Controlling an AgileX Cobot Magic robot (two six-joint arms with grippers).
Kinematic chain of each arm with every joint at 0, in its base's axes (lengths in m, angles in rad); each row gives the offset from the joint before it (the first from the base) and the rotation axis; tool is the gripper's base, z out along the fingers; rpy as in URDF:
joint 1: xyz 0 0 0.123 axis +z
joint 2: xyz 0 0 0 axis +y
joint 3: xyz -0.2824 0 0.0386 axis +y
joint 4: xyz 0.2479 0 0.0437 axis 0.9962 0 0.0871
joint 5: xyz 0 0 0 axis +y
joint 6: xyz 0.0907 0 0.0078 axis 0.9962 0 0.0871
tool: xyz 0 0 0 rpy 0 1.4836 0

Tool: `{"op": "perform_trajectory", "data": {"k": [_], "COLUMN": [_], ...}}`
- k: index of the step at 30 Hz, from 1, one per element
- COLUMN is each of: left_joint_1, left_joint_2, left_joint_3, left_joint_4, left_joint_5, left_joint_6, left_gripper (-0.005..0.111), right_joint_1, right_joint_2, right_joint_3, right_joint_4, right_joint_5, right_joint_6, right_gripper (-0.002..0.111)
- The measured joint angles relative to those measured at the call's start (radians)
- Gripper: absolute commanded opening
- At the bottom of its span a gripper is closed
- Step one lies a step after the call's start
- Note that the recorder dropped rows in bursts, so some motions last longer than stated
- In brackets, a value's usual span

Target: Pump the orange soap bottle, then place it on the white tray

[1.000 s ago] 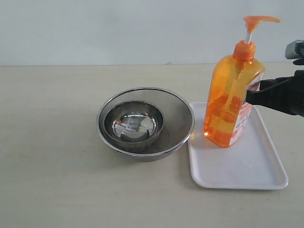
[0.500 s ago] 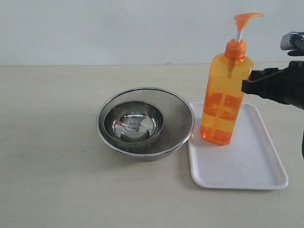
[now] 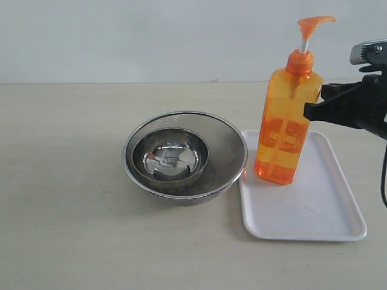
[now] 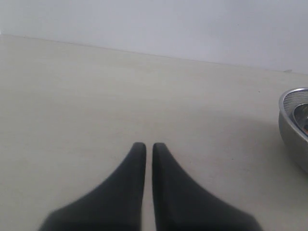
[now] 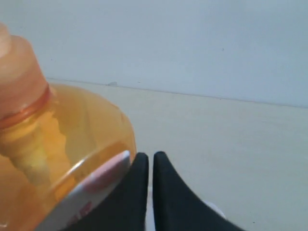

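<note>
The left hand (image 4: 149, 146) ends in 2 matte black fingers (image 4: 127, 187), broad at the base and curving in to slim, rounded tips. The right hand (image 5: 150, 156) has the same 2 smooth black fingers. In the exterior view its body is black and blocky, topped by a grey housing (image 3: 369, 53), with a thin black cable (image 3: 383, 175) below it.

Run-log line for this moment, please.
bottle: upright on tray | right gripper: shut, beside bottle | left gripper: shut, empty
</note>
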Motion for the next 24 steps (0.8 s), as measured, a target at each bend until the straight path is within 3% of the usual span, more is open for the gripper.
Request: {"op": "perform_trajectory", "data": {"k": [20, 24], "left_joint_1": [0.000, 0.000], "left_joint_2": [0.000, 0.000], "left_joint_3": [0.000, 0.000], "left_joint_4": [0.000, 0.000], "left_joint_5": [0.000, 0.000], "left_joint_6": [0.000, 0.000], "left_gripper": [0.005, 0.005], "right_joint_1": [0.000, 0.000], "right_joint_2": [0.022, 0.022], "right_joint_3": [-0.039, -0.039], "right_joint_4": [-0.201, -0.146], "right_joint_5": [-0.084, -0.077], "right_joint_6": [0.122, 0.111], "right_gripper": [0.000, 0.009]}}
